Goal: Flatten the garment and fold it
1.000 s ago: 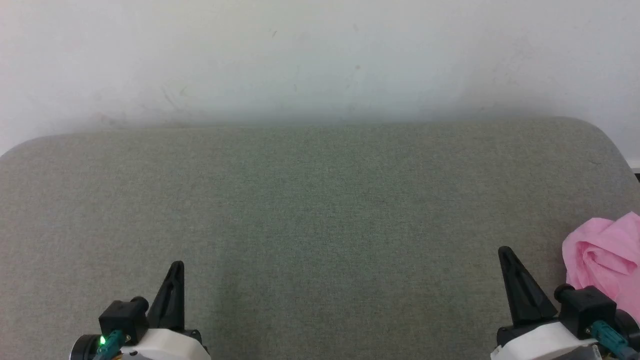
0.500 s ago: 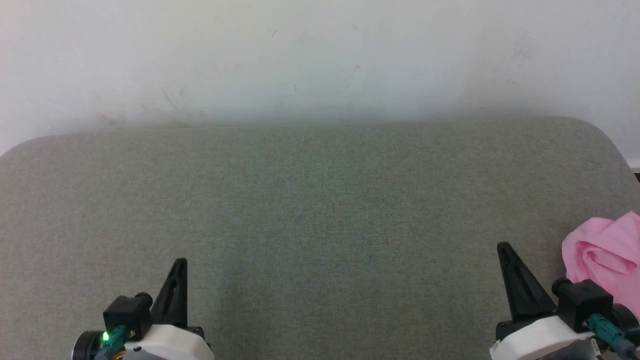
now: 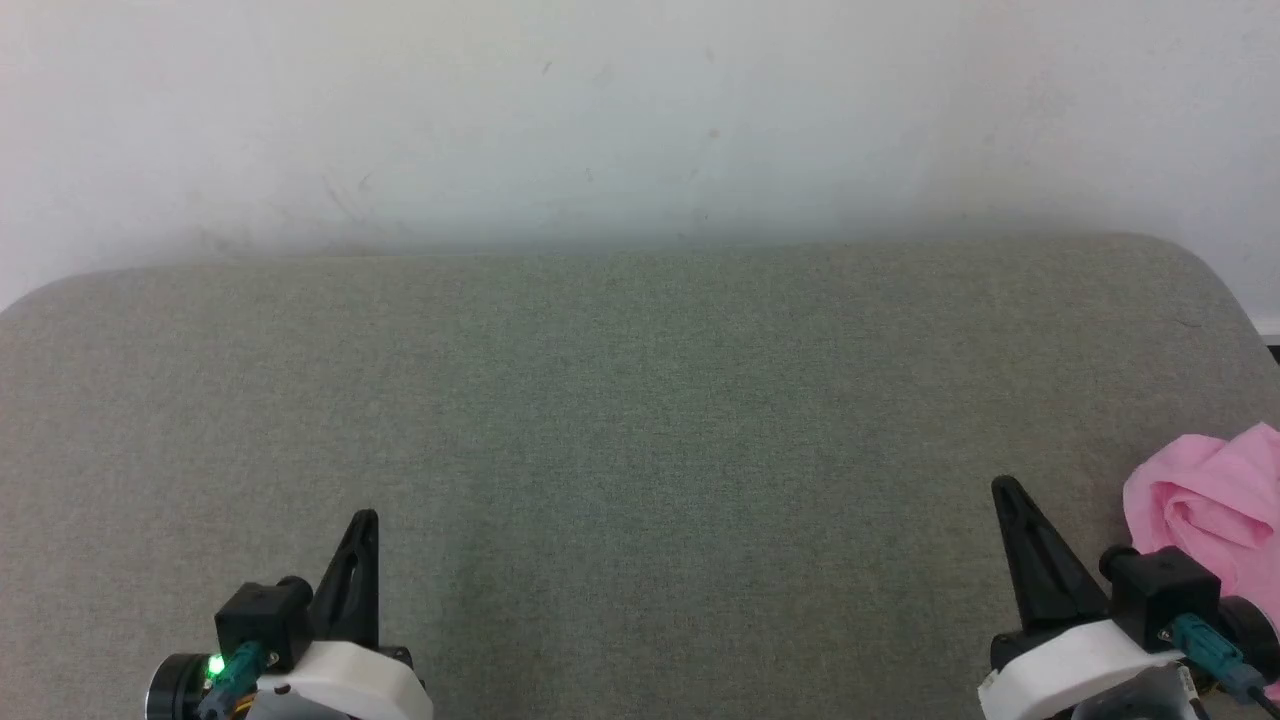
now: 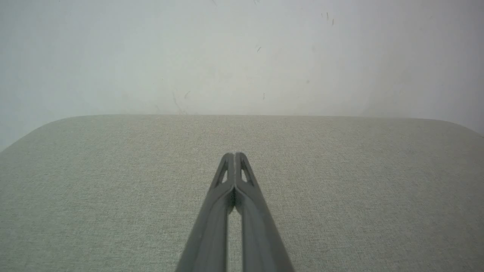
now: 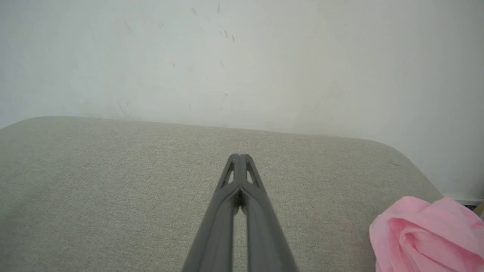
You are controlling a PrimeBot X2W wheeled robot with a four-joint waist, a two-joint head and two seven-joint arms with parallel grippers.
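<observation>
The garment (image 3: 1210, 510) lies crumpled in a pink heap at the right edge of the grey-green cloth-covered table (image 3: 640, 400), towards the near right corner. The right hand (image 3: 1003, 487) hovers near the front edge just left of the heap, its two dark fingers (image 5: 219, 226) pressed together with nothing between them and clear of the cloth. The left hand (image 3: 366, 518) hangs near the front edge on the left side, fingers likewise together and empty. A pale wall (image 3: 640, 120) rises behind the far edge.
</observation>
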